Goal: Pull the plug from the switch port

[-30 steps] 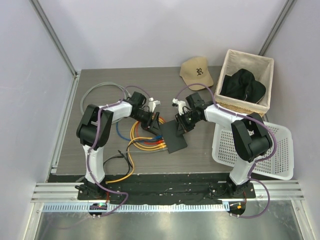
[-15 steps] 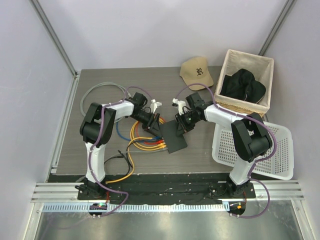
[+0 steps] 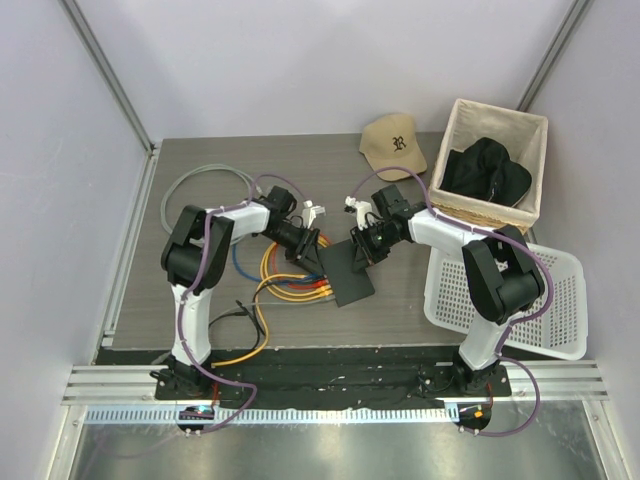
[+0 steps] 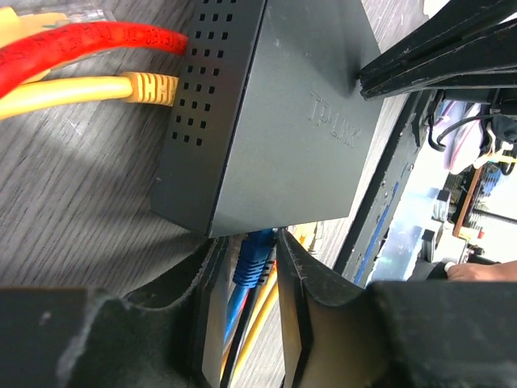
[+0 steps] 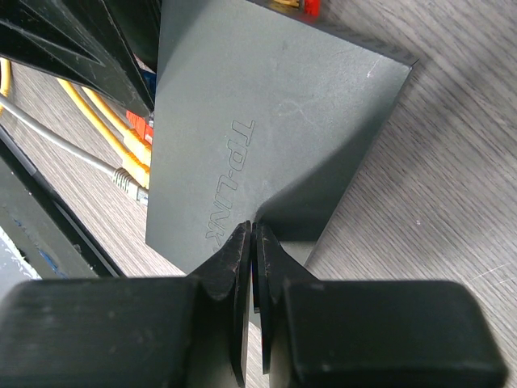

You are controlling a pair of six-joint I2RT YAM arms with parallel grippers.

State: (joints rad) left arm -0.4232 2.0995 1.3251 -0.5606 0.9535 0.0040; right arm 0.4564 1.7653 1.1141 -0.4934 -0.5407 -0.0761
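Note:
The switch (image 3: 347,272) is a flat black box lying mid-table, and it fills the left wrist view (image 4: 275,113) and the right wrist view (image 5: 266,121). A blue plug (image 4: 255,257) sits in a port on its near side. My left gripper (image 3: 306,246) (image 4: 246,252) is closing on the plug, one finger on each side. Red (image 4: 97,39) and yellow (image 4: 81,89) cables plug into another side. My right gripper (image 3: 362,250) (image 5: 253,230) is shut, and its tips press on the switch's top by the edge.
Coiled yellow, orange and blue cables (image 3: 275,272) lie left of the switch, with a grey cable loop (image 3: 195,180) further back. A tan cap (image 3: 395,143), a wicker basket (image 3: 535,150) holding a black garment, and a white plastic basket (image 3: 520,300) are on the right.
My left arm has shifted slightly right, toward the switch. The right arm and the switch have not moved.

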